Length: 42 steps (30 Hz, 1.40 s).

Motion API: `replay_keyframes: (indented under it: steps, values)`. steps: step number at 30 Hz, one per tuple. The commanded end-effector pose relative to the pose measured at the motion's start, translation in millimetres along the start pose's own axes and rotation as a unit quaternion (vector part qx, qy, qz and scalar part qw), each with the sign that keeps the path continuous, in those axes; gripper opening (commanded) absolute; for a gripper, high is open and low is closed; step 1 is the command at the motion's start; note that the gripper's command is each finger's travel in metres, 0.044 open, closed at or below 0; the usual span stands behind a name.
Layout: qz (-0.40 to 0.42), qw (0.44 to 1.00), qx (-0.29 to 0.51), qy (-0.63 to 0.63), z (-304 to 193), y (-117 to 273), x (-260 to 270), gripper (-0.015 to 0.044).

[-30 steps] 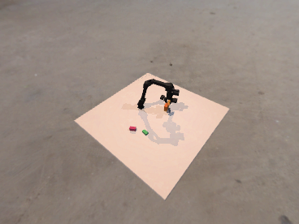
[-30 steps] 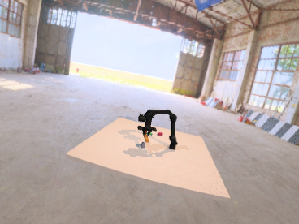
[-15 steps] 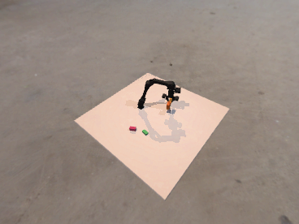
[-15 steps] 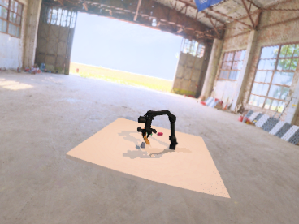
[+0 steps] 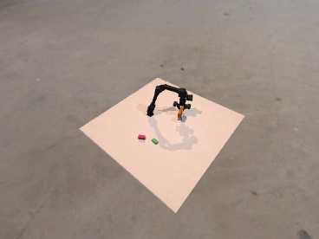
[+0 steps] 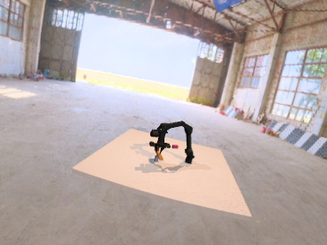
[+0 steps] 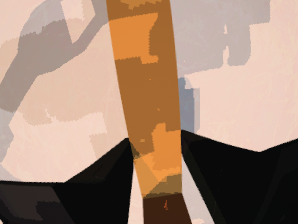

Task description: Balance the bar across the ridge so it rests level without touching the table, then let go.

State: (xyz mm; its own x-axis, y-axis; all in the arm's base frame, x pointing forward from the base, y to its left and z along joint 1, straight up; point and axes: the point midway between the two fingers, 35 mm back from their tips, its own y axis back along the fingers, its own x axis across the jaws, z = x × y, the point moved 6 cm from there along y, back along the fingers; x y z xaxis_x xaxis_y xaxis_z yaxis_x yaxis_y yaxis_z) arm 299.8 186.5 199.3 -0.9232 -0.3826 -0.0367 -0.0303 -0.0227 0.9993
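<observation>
The orange bar (image 7: pixel 143 90) is clamped in my pincer (image 7: pixel 160 176), held near one end so that most of its length runs away from my fingers across the middle of the wrist view. In the top view the bar (image 5: pixel 179 113) hangs steeply tilted beneath my wrist, its lower end close above the pale table (image 5: pixel 173 182); whether it touches I cannot tell at this size. A small bluish-grey shape, which I take to be the ridge (image 7: pixel 186 106), shows just beside the bar's right edge in the wrist view, mostly hidden behind it. In the exterior view the same grey piece (image 6: pixel 155 160) sits at the foot of the bar (image 6: pixel 159 155), on the table under my arm (image 6: pixel 184 133).

Well apart from this, toward the near side of the table, lie a red block (image 5: pixel 141 137) and a green block (image 5: pixel 154 141); neither bears on the task.

Judged from here, the bar is not yet level, nor visibly seated on the ridge, so the placing step is unfinished. Risks:
(a) My grip lies near the bar's end, not its middle, so if I release with the midpoint off the ridge, the longer side will drop and strike the table.
(b) Lowering the bar while it is tilted may push the small ridge aside or tip it.
(c) The ridge is largely hidden by the bar in my closest view, so alignment is poorly checked.
(d) Opening unevenly may drag the bar off balance.
</observation>
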Motion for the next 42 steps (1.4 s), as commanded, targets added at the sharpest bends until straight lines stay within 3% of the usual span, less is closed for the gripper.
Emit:
replay_keyframes:
  steps: [1,42]
  values:
    - [0.001,1.0,0.002,-0.002,-1,-7,1,0.0]
    - [0.001,1.0,0.002,-0.001,-2,-20,2,0.0]
